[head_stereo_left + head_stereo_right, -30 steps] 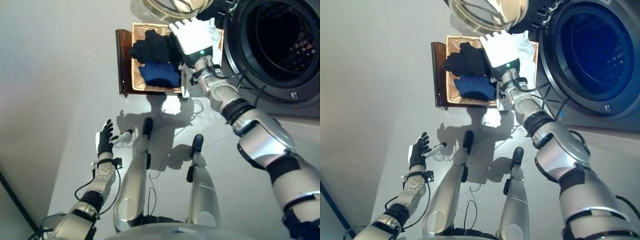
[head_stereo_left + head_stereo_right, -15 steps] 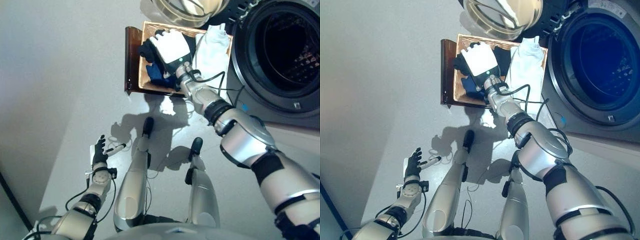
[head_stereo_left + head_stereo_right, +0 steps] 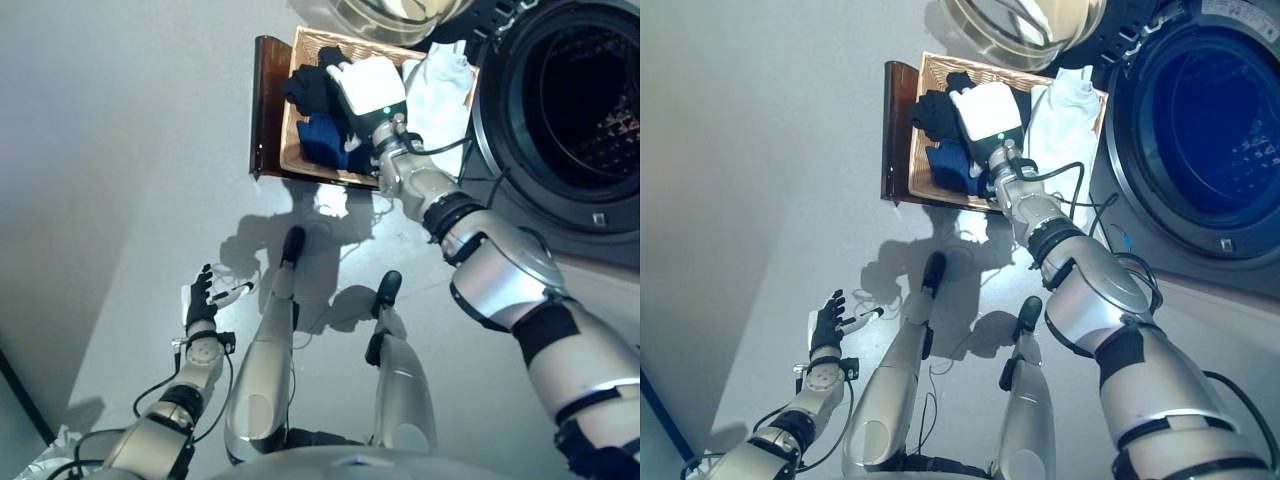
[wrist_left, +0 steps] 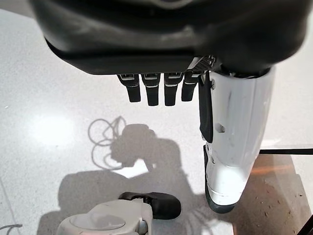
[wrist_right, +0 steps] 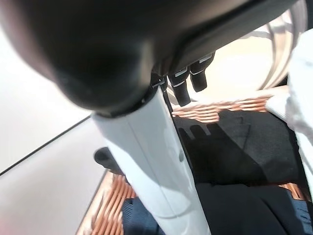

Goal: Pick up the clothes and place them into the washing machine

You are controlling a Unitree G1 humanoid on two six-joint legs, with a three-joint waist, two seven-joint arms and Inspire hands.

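Note:
A woven basket (image 3: 290,150) lies on a wooden stand in front of the washing machine (image 3: 600,215). It holds black clothes (image 3: 308,88), a blue garment (image 3: 320,138) and a white garment (image 3: 442,85). My right hand (image 3: 372,85) hovers over the middle of the basket, above the black clothes, between the dark pile and the white garment. In the right wrist view its fingers (image 5: 185,81) are straight, nothing is in them, and their shadow falls on the black clothes (image 5: 234,147). My left hand (image 3: 203,298) hangs open, low over the floor and far from the basket.
The washing machine's round drum opening (image 3: 585,95) is to the right of the basket, and its glass door (image 3: 392,10) stands open above the basket's far edge. The stand under the basket has a dark brown side (image 3: 264,105) on its left. Bare grey floor (image 3: 120,180) spreads to the left.
My right hand has swung from over the white garment at the basket's right to over the dark clothes in the middle. The head views have shifted. The left hand stays idle.

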